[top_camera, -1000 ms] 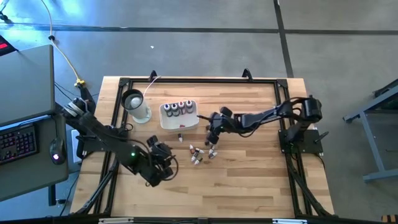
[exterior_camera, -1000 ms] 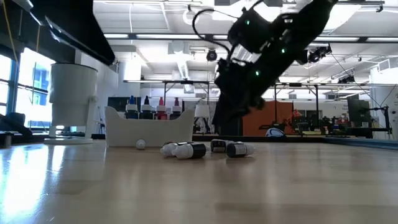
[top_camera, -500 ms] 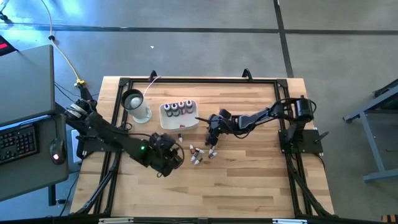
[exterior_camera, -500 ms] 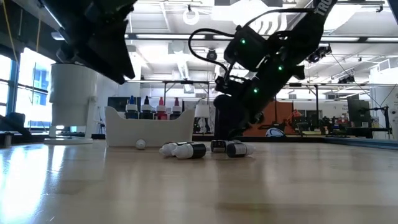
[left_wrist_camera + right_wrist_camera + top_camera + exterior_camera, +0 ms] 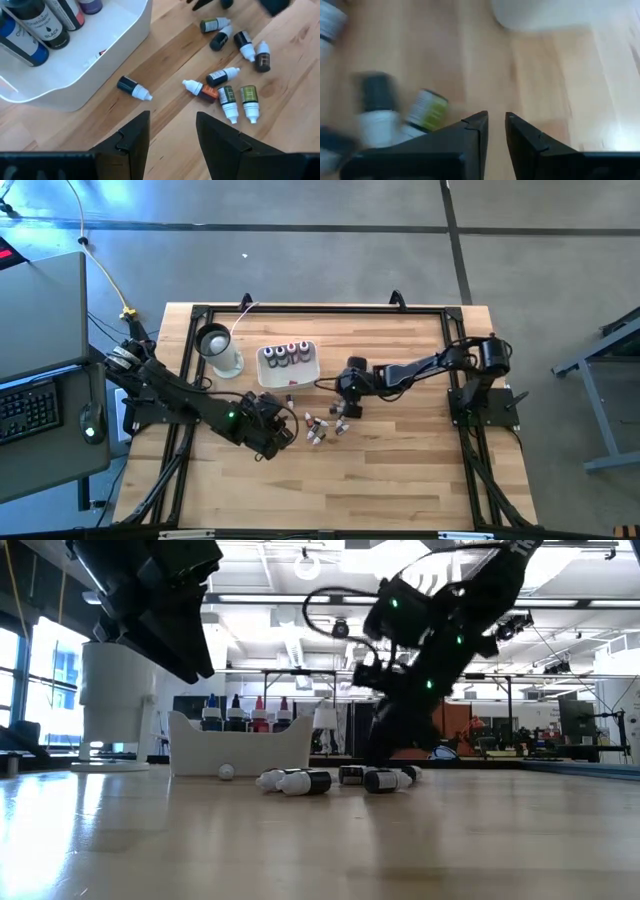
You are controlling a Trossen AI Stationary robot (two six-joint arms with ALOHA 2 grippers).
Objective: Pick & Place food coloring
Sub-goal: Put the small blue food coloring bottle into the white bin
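Narrowing since before, right fingers (image 5: 496, 131) grip nothing beside the food coloring (image 5: 325, 426); left fingers (image 5: 172, 137) remain apart.

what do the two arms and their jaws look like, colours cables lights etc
Both arms are dark, near black, built of jointed segments. The left arm shows a small green light near its wrist; the right arm has thin black cable looping beside it. The left gripper and right gripper each carry two flat, angular black jaws.
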